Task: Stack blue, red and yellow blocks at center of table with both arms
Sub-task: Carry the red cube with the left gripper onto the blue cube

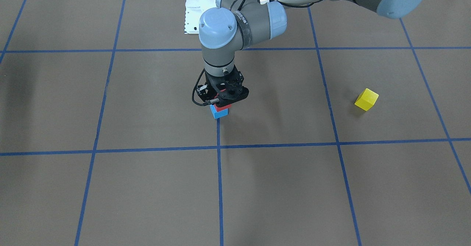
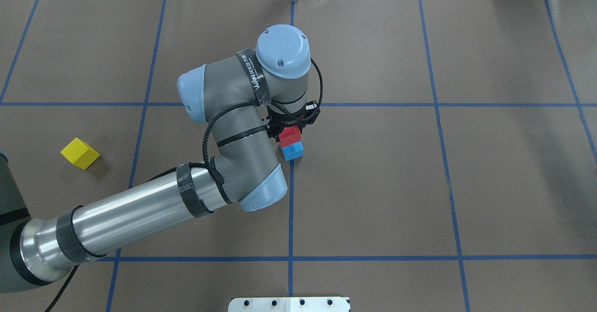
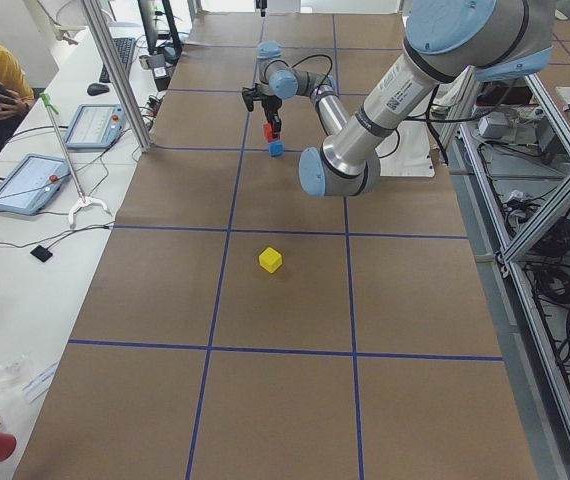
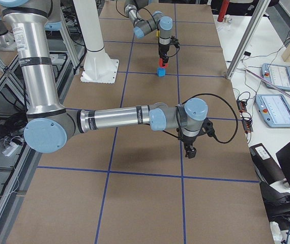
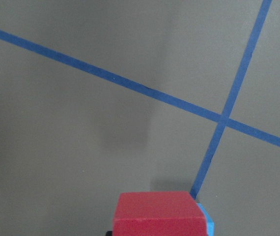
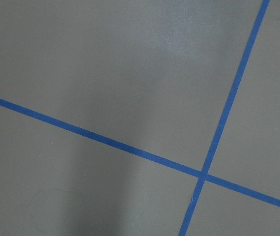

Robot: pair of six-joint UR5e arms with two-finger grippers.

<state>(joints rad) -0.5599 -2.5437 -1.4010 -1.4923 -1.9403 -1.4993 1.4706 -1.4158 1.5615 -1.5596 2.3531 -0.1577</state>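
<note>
Left gripper [image 1: 223,99]: pointing straight down over table centre, jaws clamped on opposite side faces of the small, hard-edged red cube [image 2: 289,134]. The fingers are mostly hidden under the wrist. I judge the grip from how the cube hangs below it in both side views.

Red cube is directly above the matching blue cube [image 2: 293,151], a little offset. Touching or a sliver apart: cannot tell.

Blue cube rests on the brown paper-covered table [image 2: 419,186], on a blue tape line [image 2: 291,218] near a grid crossing.

Yellow cube [image 2: 79,153], same kind, lies alone well apart on the robot's left side, turned diagonal to the grid.

Right gripper [image 4: 188,150] shows clearly only in the right side camera, above bare table. Open or closed: cannot tell.

Handling, judged: the cubes look light, rigid and flat-faced, not fragile, and perhaps a bit slick.
- Take the yellow cube across two parallel side faces, at mid-height or above.
- Rotate the wrist to match its diagonal lie.
- Keep the underside clear for seating.
- A small footprint means a stack that topples easily, so release only once the cube is square and supported.
</note>
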